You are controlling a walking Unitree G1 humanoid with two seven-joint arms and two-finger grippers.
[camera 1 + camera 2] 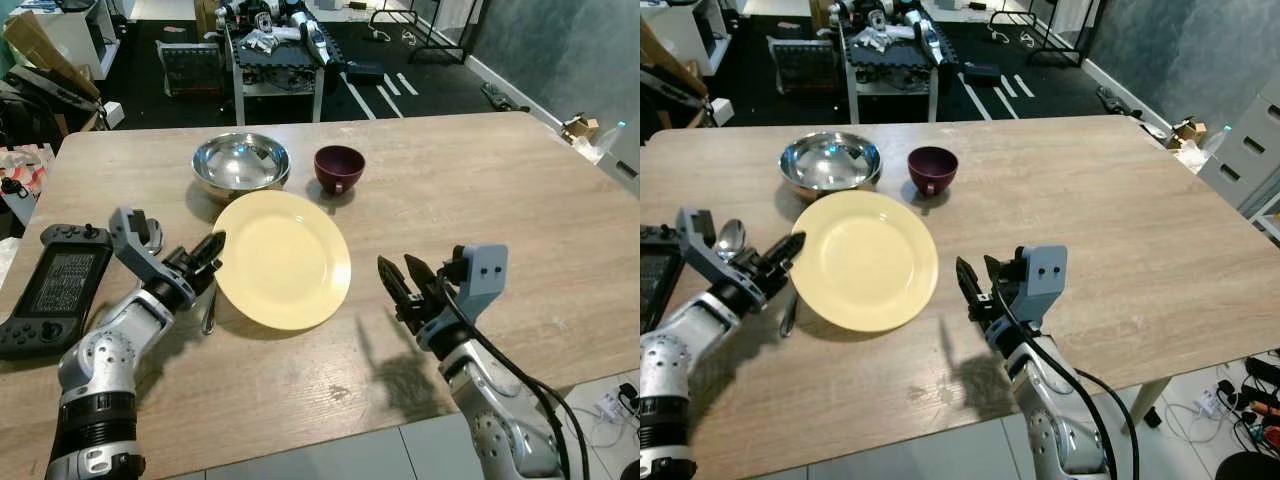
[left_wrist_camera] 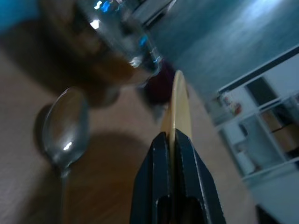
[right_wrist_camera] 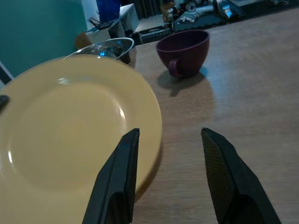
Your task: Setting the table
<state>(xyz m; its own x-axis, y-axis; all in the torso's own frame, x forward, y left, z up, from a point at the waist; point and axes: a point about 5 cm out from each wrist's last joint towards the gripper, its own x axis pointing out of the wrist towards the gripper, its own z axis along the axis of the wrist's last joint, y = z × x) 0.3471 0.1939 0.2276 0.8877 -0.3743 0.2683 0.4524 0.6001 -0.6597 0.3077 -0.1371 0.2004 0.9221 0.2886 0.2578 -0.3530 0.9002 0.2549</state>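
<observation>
Far left of the wooden counter [image 1: 480, 190]: black handheld game console [image 1: 52, 286], lying flat near the edge. Just right of it, the left gripper [image 1: 212, 250], its jaws pinched on the left rim of the yellow plate [image 1: 283, 258]; the left wrist view shows the two black fingers [image 2: 154, 186] pressed against either face of the rim, edge-on. Spoon [image 1: 732, 238] lies on the counter below that arm, bowl end toward the far side, handle running back beside the plate's left edge. Plate sits centre-left; whether its gripped side is clear of the wood cannot be told.

Beyond the plate, steel bowl [image 1: 241, 162], close to the plate's far rim. Right of the bowl, small maroon cup [image 1: 339, 168], upright, handle facing the robot, apart from both bowl and plate.

Right of the plate, the right gripper [image 1: 403, 282] hovers above the counter, jaws spread and holding nothing, tips pointed toward the plate's right rim.

Floor beyond the counter: a low cart with robot parts [image 1: 275, 40].
</observation>
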